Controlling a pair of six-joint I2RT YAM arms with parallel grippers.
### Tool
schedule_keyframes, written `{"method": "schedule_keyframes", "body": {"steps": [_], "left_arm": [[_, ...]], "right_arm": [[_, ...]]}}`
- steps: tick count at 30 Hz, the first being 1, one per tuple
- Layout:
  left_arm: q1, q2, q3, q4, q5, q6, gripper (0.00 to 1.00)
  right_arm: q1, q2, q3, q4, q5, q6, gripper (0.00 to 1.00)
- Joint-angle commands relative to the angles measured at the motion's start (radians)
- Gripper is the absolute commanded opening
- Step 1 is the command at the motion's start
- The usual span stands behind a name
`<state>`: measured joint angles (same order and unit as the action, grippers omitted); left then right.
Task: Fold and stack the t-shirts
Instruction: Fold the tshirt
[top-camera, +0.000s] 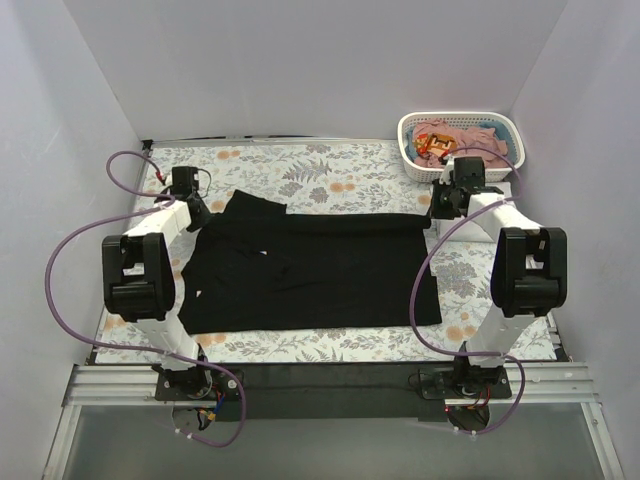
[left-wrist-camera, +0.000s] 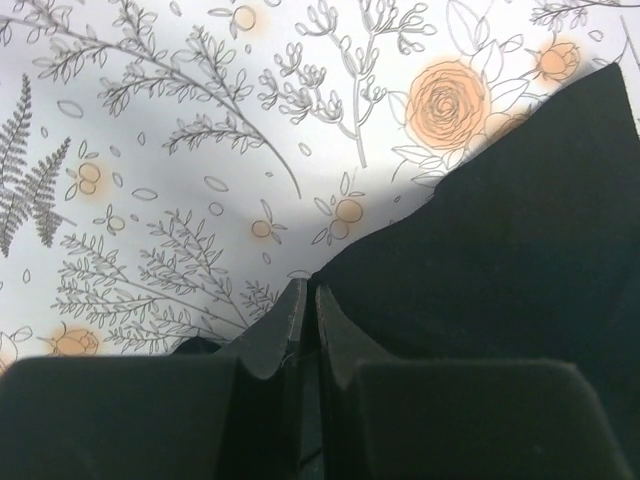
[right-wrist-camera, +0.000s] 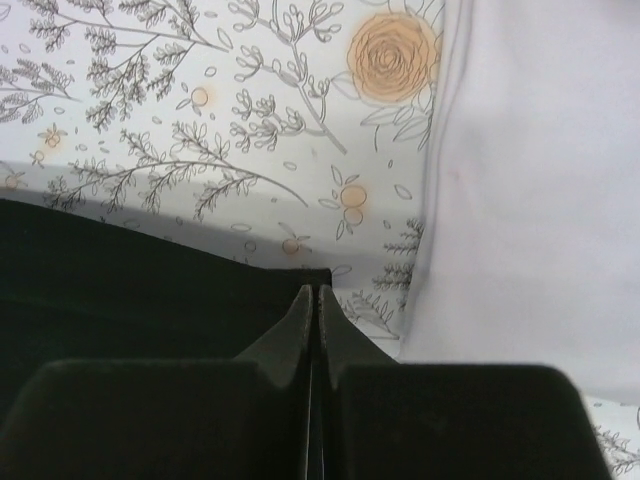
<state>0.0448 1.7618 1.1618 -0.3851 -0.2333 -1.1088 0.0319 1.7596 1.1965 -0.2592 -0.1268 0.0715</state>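
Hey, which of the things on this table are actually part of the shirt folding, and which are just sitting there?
For the job: black t-shirt, pinched at its far edge by the left gripper and right gripper.
Just there: white slotted basket holding the pink garments; floral-print cloth underneath.

A floral-print cloth, grey ferns and orange blooms on white, covers the tabletop from edge to edge. A white slotted plastic basket sits at the far right corner. Plain white walls close in three sides, and an aluminium rail runs along the near edge.
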Motion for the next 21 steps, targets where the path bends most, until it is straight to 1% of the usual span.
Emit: {"method": "schedule_keyframes", "body": {"steps": [1,10,21], "left_arm": [[0.024,-0.076,-0.027,-0.008,-0.017,-0.025,0.00],[0.029,-0.165,-0.074,-0.046,-0.014,-0.059,0.00],[0.030,-0.285,-0.200,-0.055,-0.049,-0.124,0.00]], "right_arm": [[-0.013,-0.078,-0.031,0.034,0.000,0.027,0.01],[-0.015,-0.183,-0.150,0.046,0.000,0.079,0.01],[-0.023,-0.282,-0.287,0.074,0.047,0.116,0.01]]}}
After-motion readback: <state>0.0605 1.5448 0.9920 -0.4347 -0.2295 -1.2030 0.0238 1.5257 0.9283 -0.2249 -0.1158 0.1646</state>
